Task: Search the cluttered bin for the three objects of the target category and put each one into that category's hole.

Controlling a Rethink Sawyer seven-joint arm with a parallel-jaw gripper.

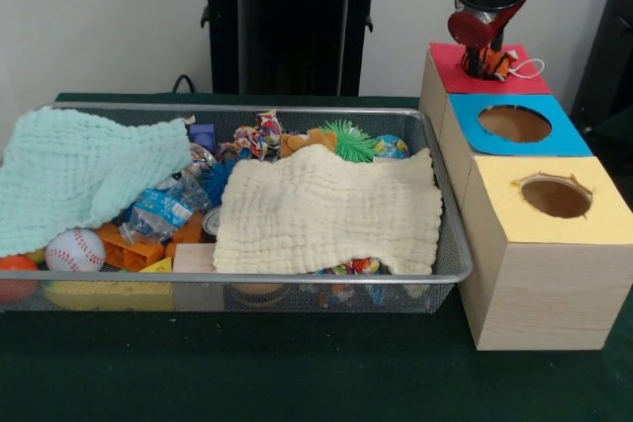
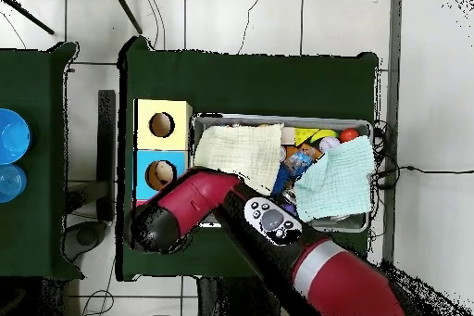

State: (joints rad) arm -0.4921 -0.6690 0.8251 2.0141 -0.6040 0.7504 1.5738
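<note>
The silver wire mesh bin (image 1: pixel 247 108) lies on the green table, full of toys and two cloths; it also shows in the overhead view (image 2: pixel 278 120). My gripper (image 1: pixel 487 58) hangs right over the red card face (image 1: pixel 450 64) of the far wooden box. An orange and black striped toy with a white loop (image 1: pixel 495 66) sits under the gripper, on the spot where the hole is, and hides the hole. I cannot tell whether the gripper holds the toy. In the overhead view my arm (image 2: pixel 185 206) covers the red box.
A blue-faced box (image 1: pixel 564 140) and a yellow-faced box (image 1: pixel 603 219) stand in line beside the bin, each with a round hole. A cream cloth (image 1: pixel 326 210) and a mint cloth (image 1: pixel 84 170) cover much of the bin. A baseball (image 1: pixel 74 249) lies at the bin's front left.
</note>
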